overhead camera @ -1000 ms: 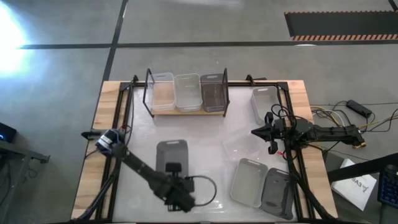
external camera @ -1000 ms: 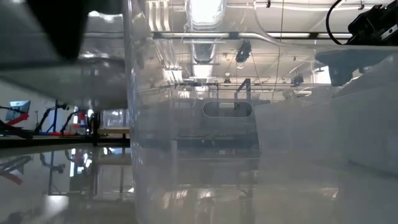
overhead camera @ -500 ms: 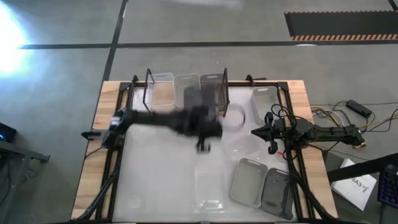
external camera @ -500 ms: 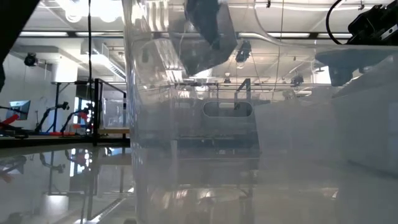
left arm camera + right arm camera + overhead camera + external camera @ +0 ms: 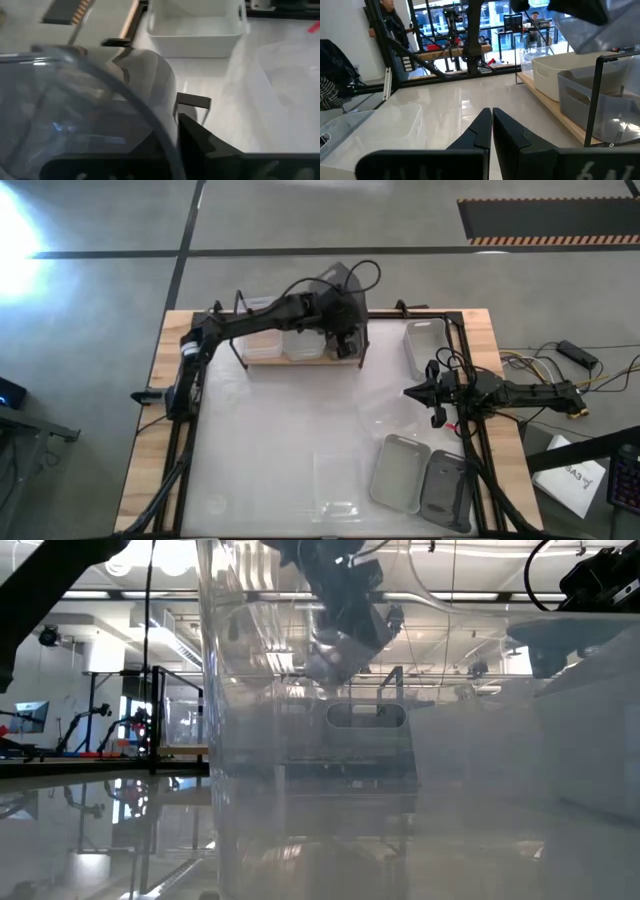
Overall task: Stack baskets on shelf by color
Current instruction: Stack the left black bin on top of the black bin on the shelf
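Observation:
My left gripper [image 5: 338,312] reaches over the right end of the shelf [image 5: 300,358] and is shut on a dark grey basket [image 5: 342,280], which shows tilted in the low view [image 5: 338,652]. Below it on the shelf stand a translucent white basket [image 5: 260,335], a light grey one [image 5: 300,332] and a dark grey one [image 5: 347,340]. My right gripper [image 5: 408,392] waits shut at the table's right side, pointing left; its wrist view shows the shut fingers [image 5: 491,119]. My left gripper holds the dark grey basket by its rim and wall [image 5: 150,75]; one dark finger [image 5: 200,137] shows against the wall, and the basket itself hides the other. The basket is lifted clear of the table, tilted, above the shelf's dark grey basket; whether the two touch I cannot tell.
A white basket [image 5: 423,345] lies at the far right. A light grey basket [image 5: 400,470] and a dark grey one [image 5: 446,490] lie at the near right. A translucent basket [image 5: 335,480] stands near the table's near edge, filling the low view [image 5: 300,790]. Another translucent one [image 5: 385,412] lies mid-right.
My left gripper has lifted the dark grey basket from the table's near middle, swung it up and across toward the far edge, and now holds it tilted over the shelf's right end. The right arm has kept still.

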Motion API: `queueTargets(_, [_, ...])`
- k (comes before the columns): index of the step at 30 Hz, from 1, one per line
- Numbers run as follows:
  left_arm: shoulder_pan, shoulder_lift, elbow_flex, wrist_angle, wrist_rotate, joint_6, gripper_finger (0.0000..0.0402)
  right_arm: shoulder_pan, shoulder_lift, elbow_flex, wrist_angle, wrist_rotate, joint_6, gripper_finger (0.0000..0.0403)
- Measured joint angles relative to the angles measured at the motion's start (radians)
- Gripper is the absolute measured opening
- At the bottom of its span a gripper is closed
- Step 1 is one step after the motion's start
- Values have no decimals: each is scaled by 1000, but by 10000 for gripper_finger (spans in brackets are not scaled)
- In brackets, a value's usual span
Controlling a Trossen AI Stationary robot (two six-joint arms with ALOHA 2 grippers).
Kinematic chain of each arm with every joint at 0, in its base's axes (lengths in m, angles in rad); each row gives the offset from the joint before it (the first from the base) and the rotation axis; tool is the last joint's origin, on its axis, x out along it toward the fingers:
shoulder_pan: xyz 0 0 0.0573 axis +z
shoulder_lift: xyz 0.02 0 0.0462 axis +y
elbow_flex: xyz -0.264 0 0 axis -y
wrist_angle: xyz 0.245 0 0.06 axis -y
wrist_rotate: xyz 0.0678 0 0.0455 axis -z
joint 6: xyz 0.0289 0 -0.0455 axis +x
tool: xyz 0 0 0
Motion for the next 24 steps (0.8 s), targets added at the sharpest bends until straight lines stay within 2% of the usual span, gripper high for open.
queueTargets(10, [7, 0, -153, 115, 9, 8, 0, 0, 0, 0, 0, 0, 0, 9])
queueTargets(20, [7, -1, -171, 115, 28, 9, 0, 0, 0, 0, 0, 0, 0, 9])
queueTargets(24, [7, -1, -174, 119, 68, 9, 21, 0, 0, 0, 0, 0, 0, 9])
